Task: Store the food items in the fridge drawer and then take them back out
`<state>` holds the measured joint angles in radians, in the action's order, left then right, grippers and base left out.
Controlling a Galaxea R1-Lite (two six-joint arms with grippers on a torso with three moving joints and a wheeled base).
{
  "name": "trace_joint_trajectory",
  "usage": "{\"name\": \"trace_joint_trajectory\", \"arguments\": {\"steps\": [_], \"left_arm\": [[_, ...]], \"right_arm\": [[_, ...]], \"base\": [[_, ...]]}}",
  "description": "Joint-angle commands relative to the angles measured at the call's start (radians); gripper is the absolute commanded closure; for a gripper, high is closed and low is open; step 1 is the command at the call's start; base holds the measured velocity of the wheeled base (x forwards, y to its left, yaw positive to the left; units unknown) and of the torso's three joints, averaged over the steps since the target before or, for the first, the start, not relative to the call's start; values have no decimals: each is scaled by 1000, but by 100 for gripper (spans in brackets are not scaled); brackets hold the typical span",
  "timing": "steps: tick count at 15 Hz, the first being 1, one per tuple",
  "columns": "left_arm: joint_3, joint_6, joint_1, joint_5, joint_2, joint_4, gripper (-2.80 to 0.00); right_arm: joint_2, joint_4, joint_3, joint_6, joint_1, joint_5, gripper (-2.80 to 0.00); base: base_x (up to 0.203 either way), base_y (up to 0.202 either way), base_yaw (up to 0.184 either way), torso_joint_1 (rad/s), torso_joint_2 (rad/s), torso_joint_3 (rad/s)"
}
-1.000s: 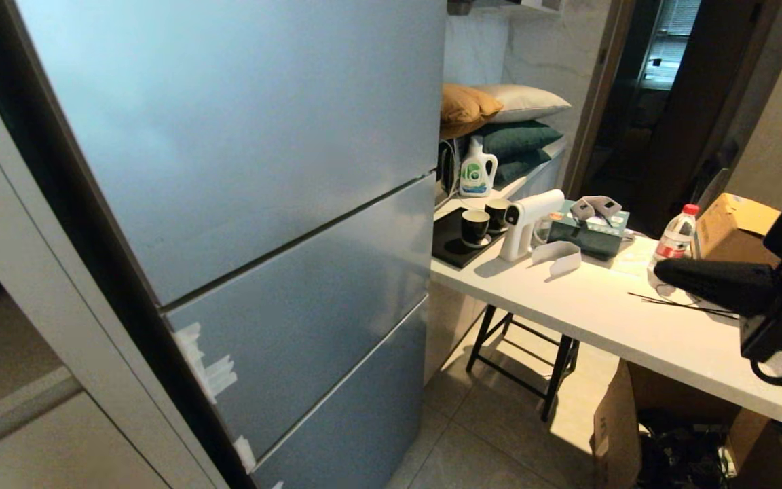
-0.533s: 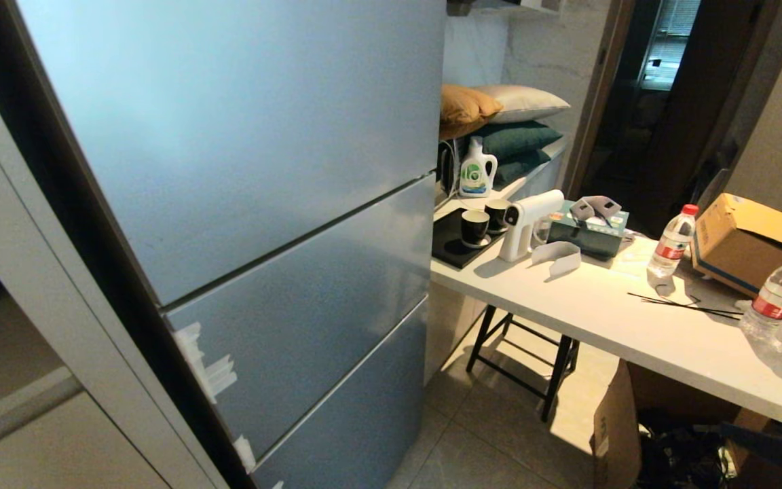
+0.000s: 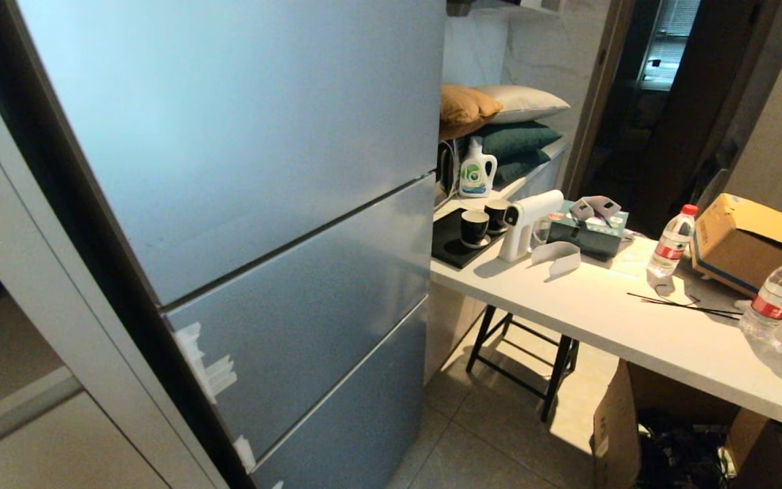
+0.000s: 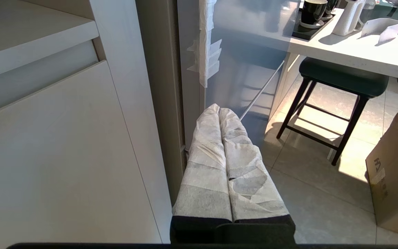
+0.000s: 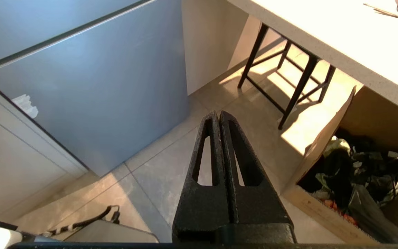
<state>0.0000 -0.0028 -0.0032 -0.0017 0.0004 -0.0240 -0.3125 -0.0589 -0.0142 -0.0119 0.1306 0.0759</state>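
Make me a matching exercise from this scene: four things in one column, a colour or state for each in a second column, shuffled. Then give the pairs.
Things
1. fridge
2. right gripper
3. left gripper
4. water bottle caps

Colour or state
A. red
B. shut, fingers wrapped in white material
C. silver-blue, all fronts closed
D. shut, bare black fingers, over the floor

Pairs: 1-C, 2-D, 3-B, 4-A

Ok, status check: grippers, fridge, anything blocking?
Left gripper shut, empty. Right gripper shut, empty, low over floor. Fridge closed; food not in view. Stool beside it.
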Motion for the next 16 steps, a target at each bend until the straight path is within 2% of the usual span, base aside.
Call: {"name": "trace_joint_trajectory", "arguments": {"steps": [1, 3, 4, 5, 7, 8, 10, 14, 16], "left_arm": [[11, 0, 0, 0, 0, -1, 0], [11, 0, 0, 0, 0, -1, 0], [11, 0, 0, -1, 0, -1, 0], [11, 0, 0, -1, 0, -1, 0], [11, 0, 0, 0, 0, -1, 0], [11, 0, 0, 0, 1, -1, 0], [11, 0, 0, 0, 0, -1, 0], [11, 0, 0, -1, 0, -1, 0], [11, 0, 0, -1, 0, -1, 0]], "right_arm": [[38, 0, 13, -2, 6, -1, 0], [39, 25, 8, -2, 68, -19, 0], [39, 48, 11, -2, 79, -81, 0], [39, 60, 11, 8, 82, -87, 0], [39, 64, 11, 7, 50, -76, 0], [36, 65, 11, -11, 5, -70, 0], [33, 65, 11, -99, -112, -31, 0], [267, 67, 12, -109, -123, -17, 0], [313, 67, 13, -92, -122, -16, 0]], "base": [[0, 0, 0, 0, 0, 0], [0, 0, 0, 0, 0, 0], [0, 0, 0, 0, 0, 0], [0, 0, 0, 0, 0, 0], [0, 0, 0, 0, 0, 0], [0, 0, 0, 0, 0, 0], [0, 0, 0, 0, 0, 0], [0, 0, 0, 0, 0, 0], [0, 0, 0, 0, 0, 0]]}}
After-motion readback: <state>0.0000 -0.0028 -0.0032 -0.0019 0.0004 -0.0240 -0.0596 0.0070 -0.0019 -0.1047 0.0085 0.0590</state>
